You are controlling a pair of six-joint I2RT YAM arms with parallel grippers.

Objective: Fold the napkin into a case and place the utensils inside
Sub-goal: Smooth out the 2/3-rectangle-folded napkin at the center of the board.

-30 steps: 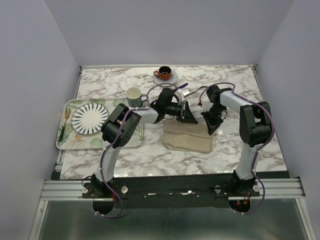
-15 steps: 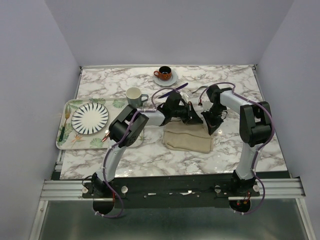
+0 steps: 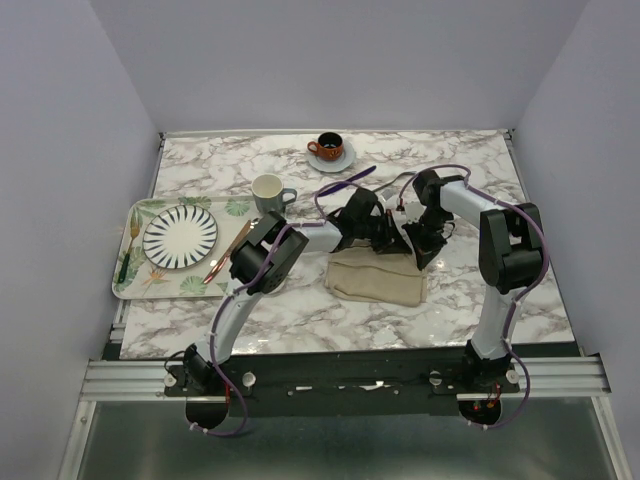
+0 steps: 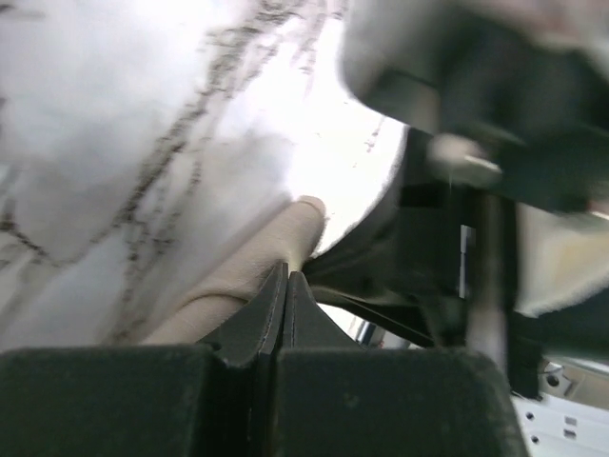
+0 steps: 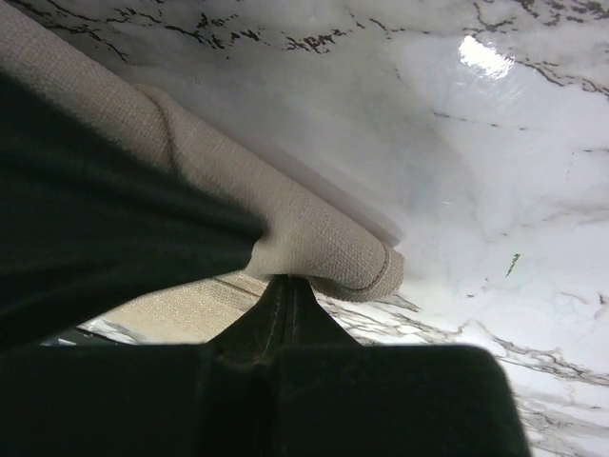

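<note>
The beige napkin (image 3: pixel 375 280) lies folded into a flat rectangle in the middle of the marble table. Both grippers meet at its back right edge. My left gripper (image 3: pixel 388 240) is shut, with nothing held, its tips just over a fold of the napkin (image 4: pixel 257 271). My right gripper (image 3: pixel 418 255) is shut on the napkin's rolled corner (image 5: pixel 328 243), the cloth bunching at its tips (image 5: pixel 287 281). The dark purple knife (image 3: pixel 347 180) lies on the table behind the left arm, apart from the cloth.
At the left a leaf-printed tray (image 3: pixel 130 285) holds a striped plate (image 3: pixel 180 235) and a copper knife (image 3: pixel 228 252). A cream mug (image 3: pixel 267 190) stands beside the tray. An orange cup on a saucer (image 3: pixel 328 148) sits at the back.
My left arm has swung right along the napkin's back edge toward the right gripper, uncovering the copper knife on the tray. The right arm has stayed put.
</note>
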